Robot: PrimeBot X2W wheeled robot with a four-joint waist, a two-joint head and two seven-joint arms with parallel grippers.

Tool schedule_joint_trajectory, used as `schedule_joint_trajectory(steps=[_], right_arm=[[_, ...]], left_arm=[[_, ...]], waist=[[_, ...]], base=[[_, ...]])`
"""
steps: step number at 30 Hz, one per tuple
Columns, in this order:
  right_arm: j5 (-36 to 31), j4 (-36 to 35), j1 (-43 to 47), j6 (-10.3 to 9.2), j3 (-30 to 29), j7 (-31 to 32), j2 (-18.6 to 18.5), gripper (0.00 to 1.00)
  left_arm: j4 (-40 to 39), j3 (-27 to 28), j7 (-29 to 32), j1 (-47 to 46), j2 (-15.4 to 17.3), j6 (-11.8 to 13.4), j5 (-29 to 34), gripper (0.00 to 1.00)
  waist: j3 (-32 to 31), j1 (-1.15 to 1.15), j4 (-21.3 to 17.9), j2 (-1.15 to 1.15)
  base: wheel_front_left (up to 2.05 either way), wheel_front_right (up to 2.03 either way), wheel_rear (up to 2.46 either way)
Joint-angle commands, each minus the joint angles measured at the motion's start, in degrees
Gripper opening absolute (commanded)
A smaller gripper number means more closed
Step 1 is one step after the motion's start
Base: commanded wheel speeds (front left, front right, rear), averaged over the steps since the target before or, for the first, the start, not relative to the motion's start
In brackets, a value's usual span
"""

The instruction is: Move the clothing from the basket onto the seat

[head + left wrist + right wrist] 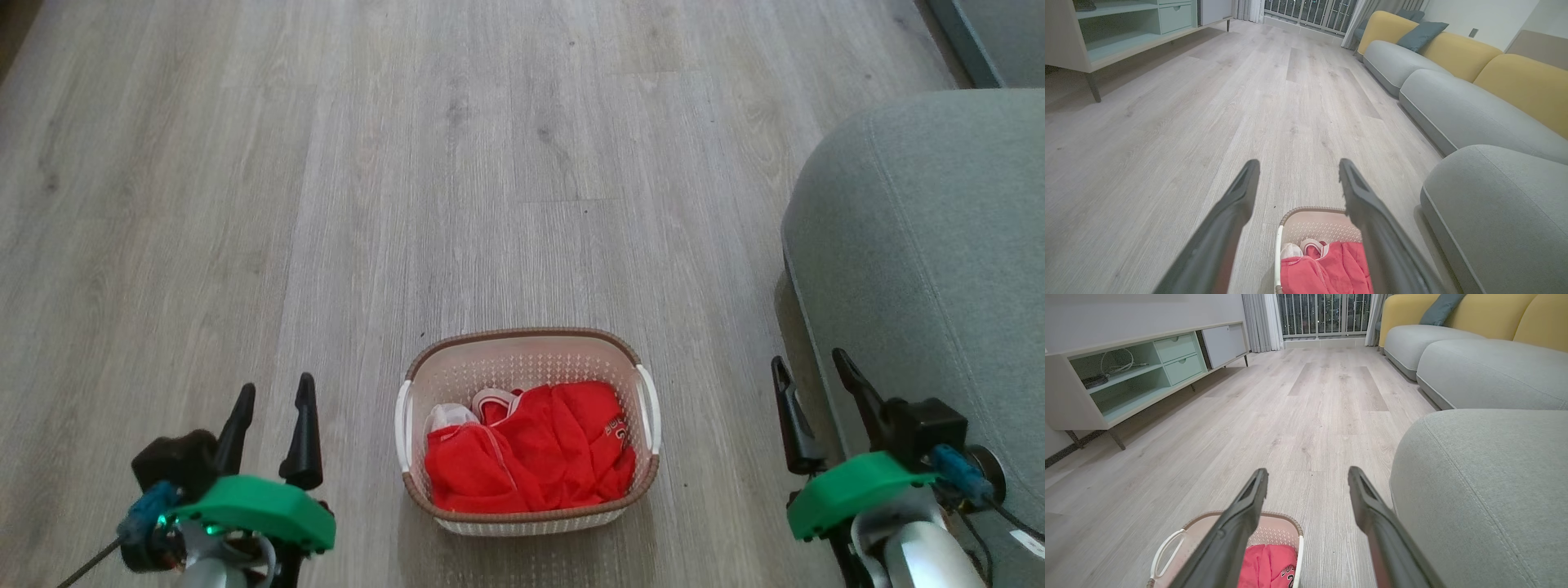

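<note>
The cream basket (645,457) with a brown rim stands on the wood floor low in the head view, between my two arms. Crumpled red clothing (535,453) with white trim fills its near half; a small white piece (447,416) lies at its left. The grey seat (931,245) rises at the right. My left gripper (273,395) hangs open to the left of the basket, nothing between its fingers. My right gripper (815,368) is open too, between the basket and the seat's edge. The wrist views show the basket (1312,218) (1280,528), the clothing (1327,269) (1267,565) and the seat (1502,208) (1486,490).
Pale wood floor (408,180) stretches ahead of the basket. A low pale-green cabinet (1131,371) on thin legs lines the left wall. More grey sofa cushions (1457,110) with yellow backs (1527,85) and a blue-grey pillow (1419,34) run along the right.
</note>
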Motion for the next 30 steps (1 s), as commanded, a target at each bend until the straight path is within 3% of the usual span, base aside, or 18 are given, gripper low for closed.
schedule_joint_trajectory(steps=[1,10,30], right_arm=[[-2.5,-1.69,-2.67,-0.01,1.54,-1.28,-1.05,1.0],[-7.86,-1.34,-2.65,-0.01,1.6,-2.77,-0.74,1.0],[-6.95,-0.81,-2.19,-0.01,1.0,-2.77,0.22,1.0]], left_arm=[[-1.97,1.28,-1.08,-2.98,0.74,0.51,2.47,1.0],[-2.09,1.34,-2.56,-3.17,0.78,0.69,8.62,1.0],[-1.85,1.85,-2.56,-3.17,0.78,0.35,8.4,1.0]], waist=[[0.02,0.0,-0.01,0.0],[0.02,0.0,-0.06,0.0],[0.23,0.0,-0.39,0.0]], base=[[0.0,0.0,0.0],[0.0,0.0,0.0],[0.0,0.0,0.0]])
